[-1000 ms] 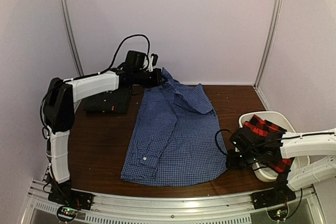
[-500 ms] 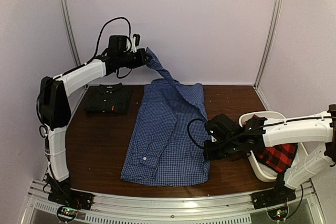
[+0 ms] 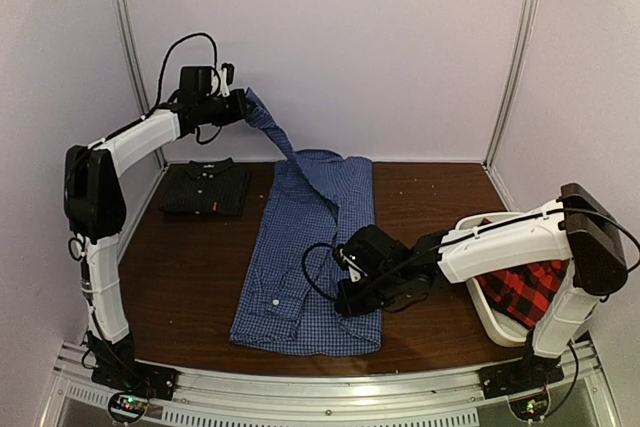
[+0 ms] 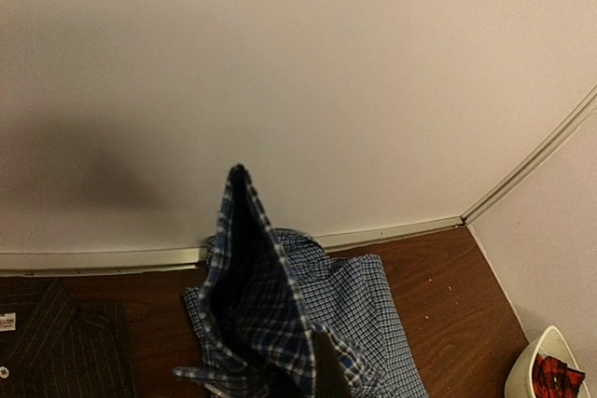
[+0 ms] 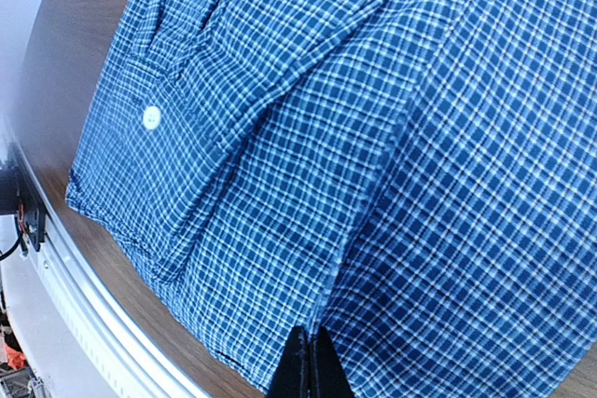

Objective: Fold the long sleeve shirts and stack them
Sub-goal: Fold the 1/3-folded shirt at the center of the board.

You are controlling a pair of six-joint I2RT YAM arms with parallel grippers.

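Folding the blue shirt (image 3: 300, 267) lengthwise, right side over.
It lies left of the tub (image 3: 490, 319). My left claw (image 3: 238, 107) is clamped on its far corner, held high, and my right claw (image 3: 345, 300) on its near hem. Next, I judge, both carry away from the tub and lay the flap flat.

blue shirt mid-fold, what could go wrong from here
1. The left gripper pinches only a narrow tip of the blue shirt, lifted high; it might slip out and the fold land crooked.
2. The right arm's cable loops over the shirt and could snag or drag it.
3. The lifted part hangs near the dark shirt and might drop onto it.
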